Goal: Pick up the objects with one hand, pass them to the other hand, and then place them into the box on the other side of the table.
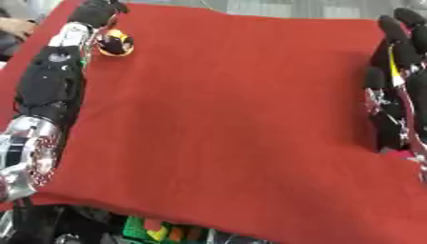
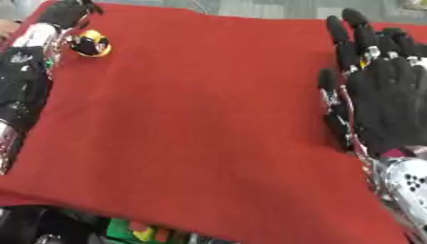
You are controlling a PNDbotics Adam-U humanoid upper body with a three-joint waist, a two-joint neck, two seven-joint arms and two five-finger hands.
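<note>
A small yellow object [image 1: 115,42] lies on the red cloth [image 1: 225,109] at the far left. My left arm reaches up along the left side; its hand [image 1: 96,12] is at the far corner just above and left of the object, fingers curled, its thumb over the object. My right hand [image 2: 380,90] stands at the right edge with straight fingers pointing up, holding nothing.
Below the cloth's near edge, several green, yellow and red items [image 1: 158,231] show in a dark space. The cloth's wide middle bears nothing. A person's hand [image 1: 18,26] shows at the far left edge.
</note>
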